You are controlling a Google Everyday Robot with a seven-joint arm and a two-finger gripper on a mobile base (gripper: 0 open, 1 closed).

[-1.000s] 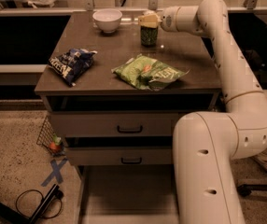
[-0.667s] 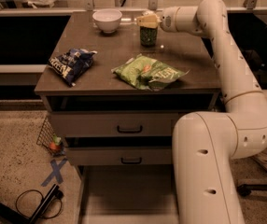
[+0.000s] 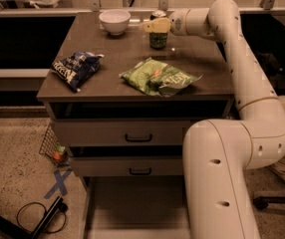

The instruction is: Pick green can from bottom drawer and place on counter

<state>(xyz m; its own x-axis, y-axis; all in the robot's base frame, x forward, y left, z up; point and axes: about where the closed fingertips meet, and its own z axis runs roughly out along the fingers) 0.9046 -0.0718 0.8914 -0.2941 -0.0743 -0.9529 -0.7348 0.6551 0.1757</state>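
- Change is hard to find: the claw point(image 3: 156, 25) and the green can point(image 3: 158, 40) sit just where they did a second ago, but the claw has opened wide.
- That pause suggests to me that the job is at its last step. The can already stands upright on the worktop point(image 3: 117, 54), at the back edge, right of the white bowl point(image 3: 114, 20) and behind the green chip bag point(image 3: 160, 77).
- The bottom drawer point(image 3: 132, 203) hangs pulled out below, and the part of its floor I can see is bare.
- The claw reaches in from the right on the long arm and lies across the can's upper part, so only the dark lower body shows beneath it.
- The claw has let go of the can.
- What remains is to draw back without tipping the can.
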